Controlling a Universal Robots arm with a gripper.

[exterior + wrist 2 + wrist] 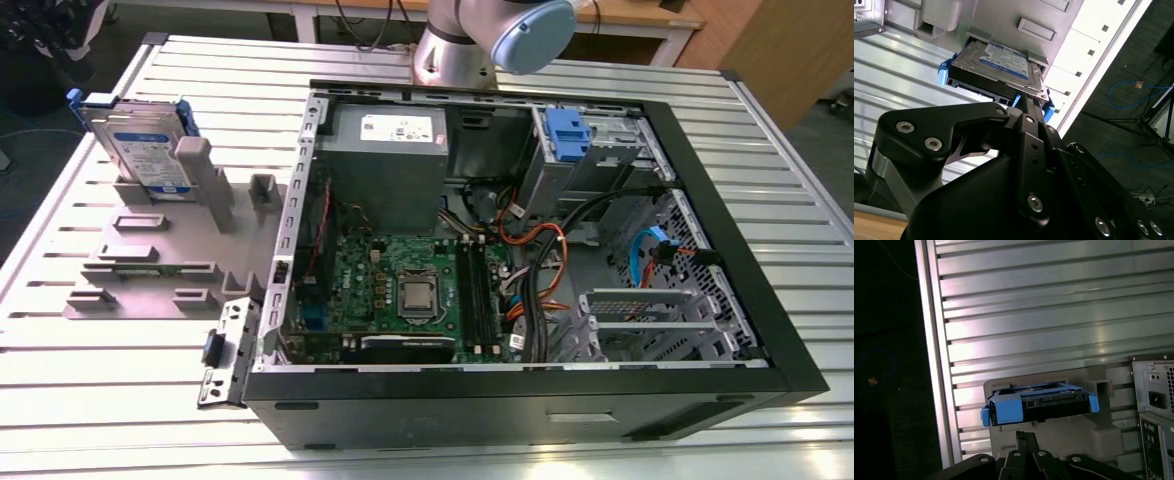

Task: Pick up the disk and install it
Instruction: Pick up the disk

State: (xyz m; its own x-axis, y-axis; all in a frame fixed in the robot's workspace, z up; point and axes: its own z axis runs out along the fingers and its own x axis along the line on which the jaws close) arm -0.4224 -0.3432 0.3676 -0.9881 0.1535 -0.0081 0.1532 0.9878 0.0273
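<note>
Exterior view: slatted metal surface (80,400) carries everything. Open computer case (441,405) lies on its side, board and cables exposed, with my arm (487,40) behind it. Grey holder (147,275) sits just beside the case, at the exterior view's left. The disk (140,150) stands on edge in that holder, outside the case, label showing, blue rails on its sides. Both wrist views put the disk (996,65) (1039,407) ahead of my jaws, seated in the holder. My jaws are shut, with nothing between them.
</note>
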